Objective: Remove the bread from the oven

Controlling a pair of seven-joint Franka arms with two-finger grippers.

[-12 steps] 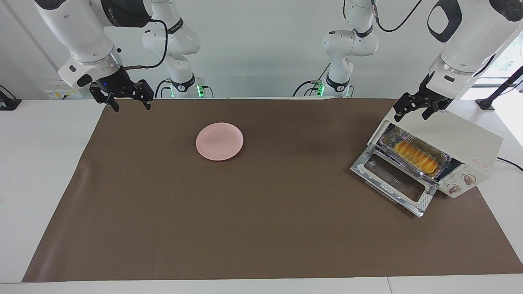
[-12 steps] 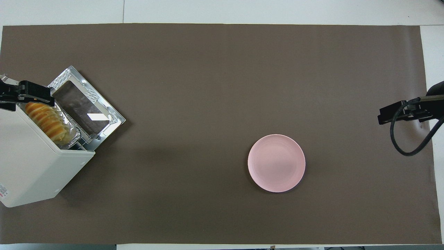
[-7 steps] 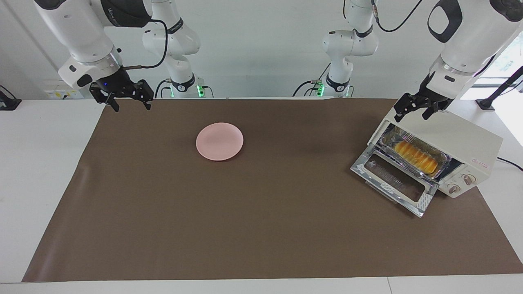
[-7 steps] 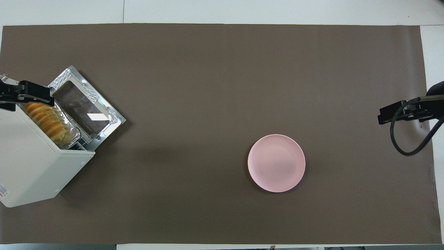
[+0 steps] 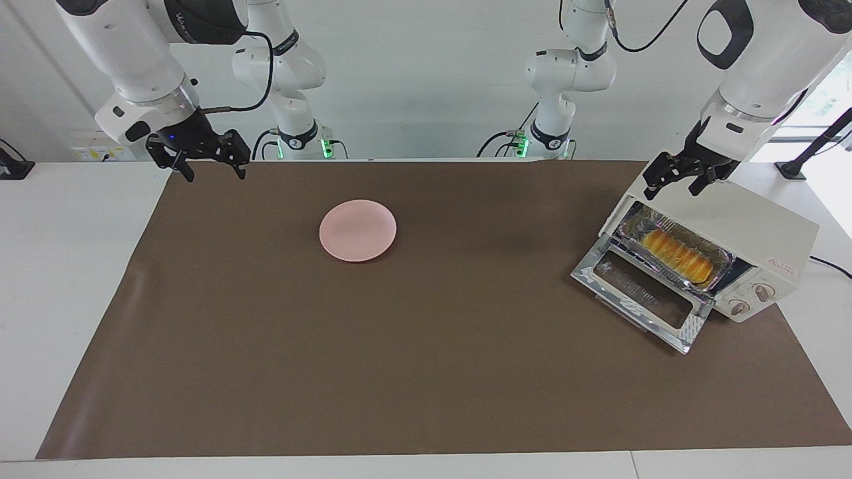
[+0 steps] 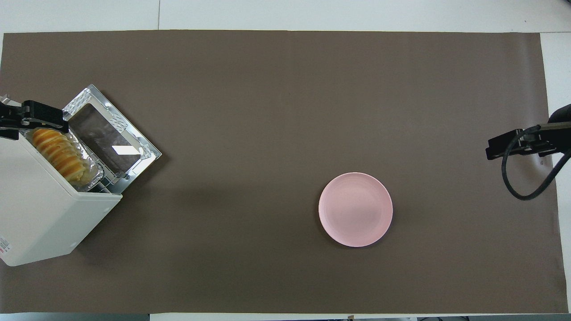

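The left gripper hangs with spread fingers over the top edge of the oven, whose glass door lies dropped open below it. The bread sits in a foil tray inside, under the gripper. The right gripper, fingers apart, waits over the mat's side edge, well apart from the pink plate.

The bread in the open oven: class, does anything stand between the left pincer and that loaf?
Nothing visible does. The oven door lies dropped open, and the bread sits uncovered in its foil tray at the mouth. The left pincer, open, hangs over the oven's top corner just above the loaf. The right pincer waits.
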